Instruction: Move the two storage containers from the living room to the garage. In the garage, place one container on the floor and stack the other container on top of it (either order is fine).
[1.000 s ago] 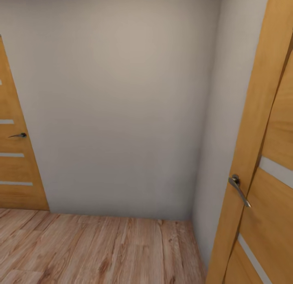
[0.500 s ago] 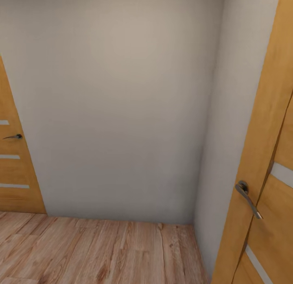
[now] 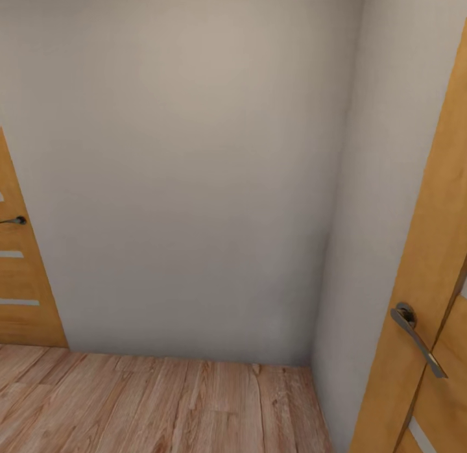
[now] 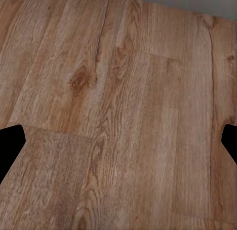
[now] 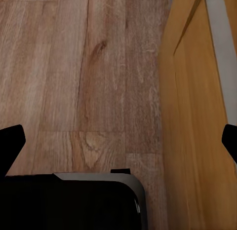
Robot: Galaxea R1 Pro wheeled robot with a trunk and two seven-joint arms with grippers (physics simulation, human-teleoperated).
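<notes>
Head view faces a bare wall (image 3: 188, 167) between two wooden doors (image 3: 19, 284), both claws spread, grasping nothing.

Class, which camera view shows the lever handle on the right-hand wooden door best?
The head view: the right door's lever handle appears whole against the door's edge. The right wrist view gives the orange door panel beside the plank floor; the left wrist view gives floor planks.

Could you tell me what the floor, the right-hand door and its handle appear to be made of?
Floor: wood-look planks, matte, with visible grain, knots and seams. Right-hand door: smooth honey-coloured wood or veneer with faint grain. Handle: apparently brushed metal, grey with a dull sheen.
</notes>
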